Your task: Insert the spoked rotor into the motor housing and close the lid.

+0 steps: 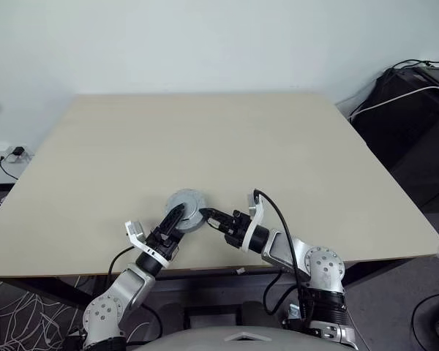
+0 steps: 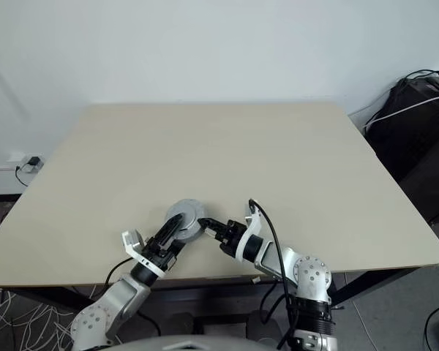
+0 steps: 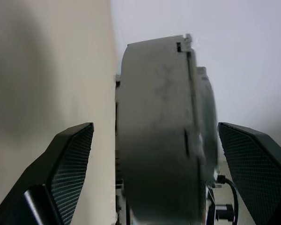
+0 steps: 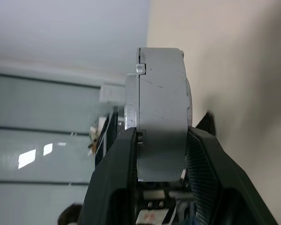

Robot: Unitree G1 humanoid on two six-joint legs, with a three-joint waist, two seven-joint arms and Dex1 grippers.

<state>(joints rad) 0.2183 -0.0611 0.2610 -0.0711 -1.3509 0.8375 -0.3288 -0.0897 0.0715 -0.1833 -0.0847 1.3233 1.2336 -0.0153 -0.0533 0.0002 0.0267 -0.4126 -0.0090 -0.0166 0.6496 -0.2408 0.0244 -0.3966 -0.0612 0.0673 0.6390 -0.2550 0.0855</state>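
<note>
Closed motor (image 1: 186,208) held level just above worktop (image 1: 219,146) near front edge. Right fingers (image 4: 126,159) clamped on its rim; left fingers (image 3: 70,159) wide apart, straddling it, not touching. Lid looks seated: final check step. Next: close left fingers on motor, release right.

The closed motor housing (image 1: 186,207) is plain silver-grey, the gripper fingers (image 3: 65,173) are black with a fine mesh texture, and the table (image 1: 227,146) is pale beige.

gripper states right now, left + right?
Left gripper: open, jaws either side of the motor assembly, not clamping it.
Right gripper: shut on the motor assembly's edge.
</note>
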